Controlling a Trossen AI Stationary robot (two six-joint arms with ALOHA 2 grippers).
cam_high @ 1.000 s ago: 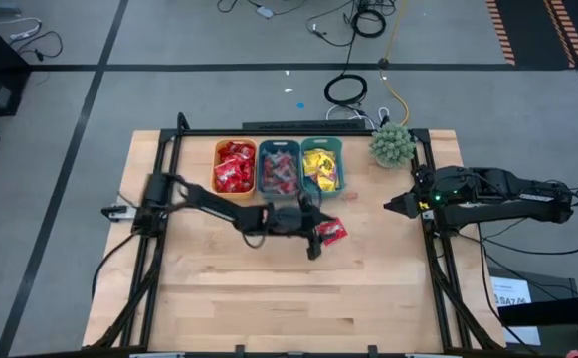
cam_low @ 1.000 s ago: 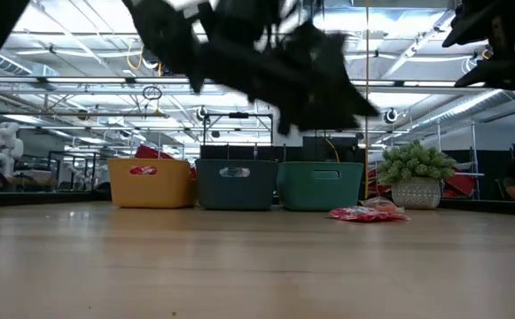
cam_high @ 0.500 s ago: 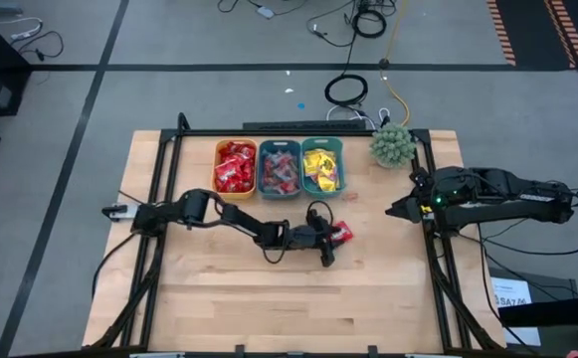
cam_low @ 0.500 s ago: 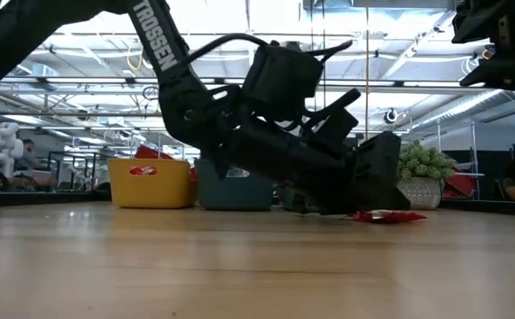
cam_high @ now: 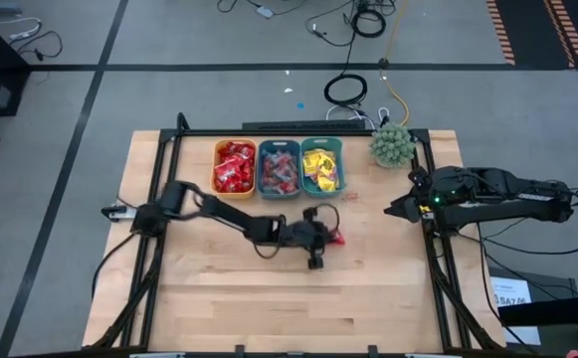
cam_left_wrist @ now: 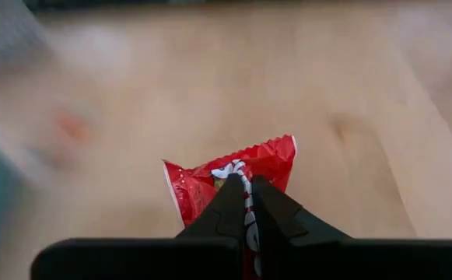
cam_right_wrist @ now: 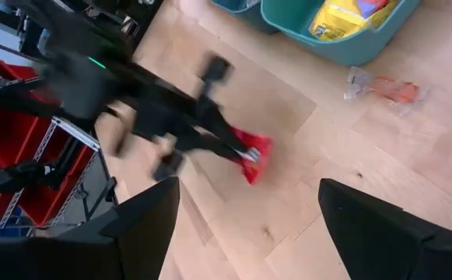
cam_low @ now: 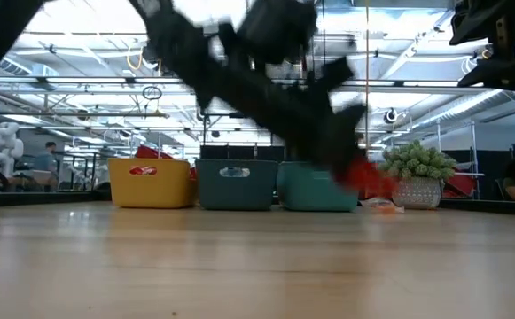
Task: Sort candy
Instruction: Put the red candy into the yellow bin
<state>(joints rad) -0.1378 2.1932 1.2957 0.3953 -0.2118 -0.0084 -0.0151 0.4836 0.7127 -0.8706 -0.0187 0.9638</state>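
Two arms work over the wooden counter [cam_high: 219, 298], and the change belongs to the left one. Half a second ago its fingers stood spread around a red packet lying on the counter; now the left gripper [cam_high: 330, 238] has its fingers pressed together on that red packet [cam_left_wrist: 229, 177], pinching it near the crimped middle of the wrapper. In the low view the packet [cam_low: 363, 177] hangs clear of the counter, so it appears lifted rather than dragged. That suggests the pick is done and the carry to a bin is the step in hand.

Largest of the containers' row, three bins sit side by side at the far edge of the counter. The orange bin [cam_high: 217, 169] holds a heap of red packets, so it looks like the proper home for the held one, though it is the farthest of the three from the gripper. The dark blue bin [cam_high: 260, 171] in the middle holds mixed red and pale wrapped pieces. The teal bin [cam_high: 340, 159] holds yellow packets. A green spiky plant [cam_high: 392, 144] stands just beside the teal bin.

One small clear-wrapped sweet with an orange centre [cam_right_wrist: 385, 88] lies on the counter near the teal bin, unsorted.

The right gripper [cam_high: 393, 206] waits at the counter's right edge, fingers spread and empty.
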